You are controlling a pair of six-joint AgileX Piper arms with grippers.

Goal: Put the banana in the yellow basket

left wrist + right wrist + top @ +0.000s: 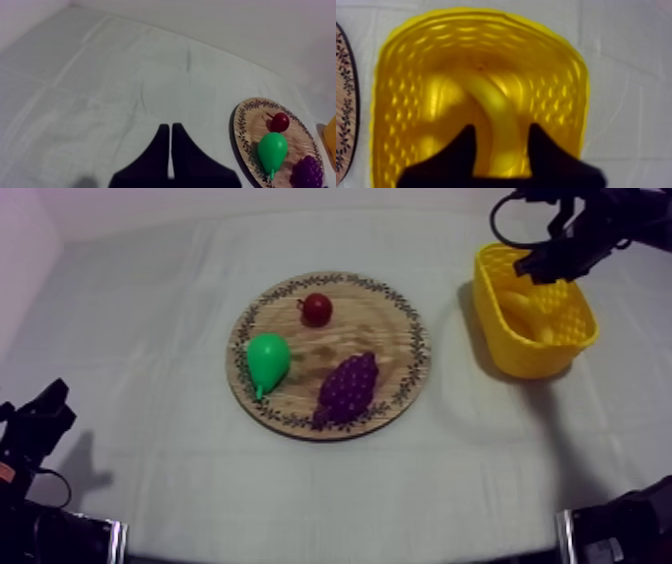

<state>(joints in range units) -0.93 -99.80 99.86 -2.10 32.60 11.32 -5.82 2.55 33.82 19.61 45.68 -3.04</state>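
Surface (150,338): covered by a grey-white cloth, with the board in the middle and the basket at the far right.
Wooden board (405,323): round, with a patterned rim; it carries three fruits.
Yellow basket (520,358): stands to the right of the board, well apart from it.
Right pincer (540,263): hangs over the far rim of the basket, its fingers half open above the banana, not yet gripping it.
Left pincer (171,127): at the near left, above bare cloth, its fingers pressed together.
Banana (491,105): inside the basket, curving down toward its floor.
Grapes (348,386): purple, on the near right part of the board.
Pear (268,358): green, on the board's left part.
Small red fruit (317,309): on the board's far part.
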